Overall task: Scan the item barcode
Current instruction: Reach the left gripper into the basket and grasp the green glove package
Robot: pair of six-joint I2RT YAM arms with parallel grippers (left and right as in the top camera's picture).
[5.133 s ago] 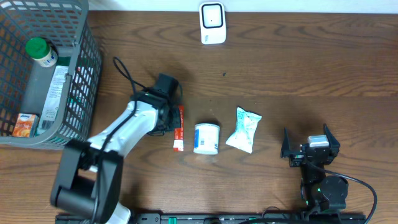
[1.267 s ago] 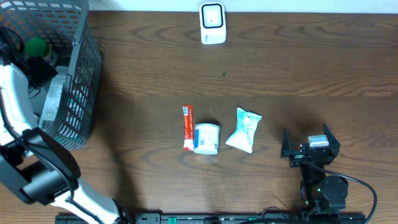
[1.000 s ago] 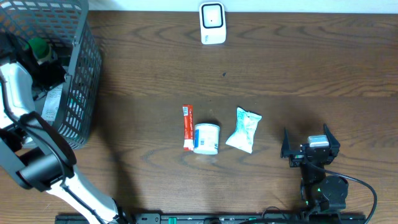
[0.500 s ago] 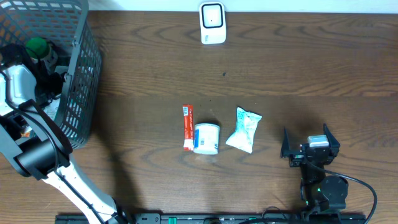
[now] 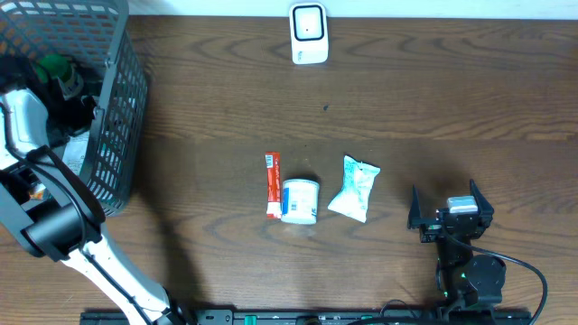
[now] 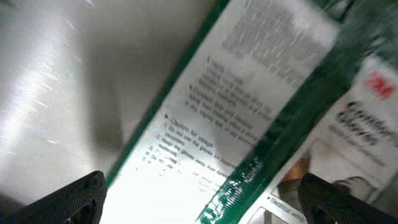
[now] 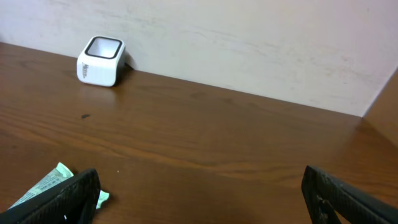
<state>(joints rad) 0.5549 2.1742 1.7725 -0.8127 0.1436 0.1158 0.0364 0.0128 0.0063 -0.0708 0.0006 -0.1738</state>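
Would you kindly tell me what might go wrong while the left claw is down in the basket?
1. The open left claw hovers over a flat packet; it may slip off the shiny wrapper.
2. The green-capped bottle sits right beside the arm and could get knocked.
3. The basket has a high mesh wall that might snag the arm on the way out.

left arm: white shell, black joints | right arm: black, trailing cable, possibly green light
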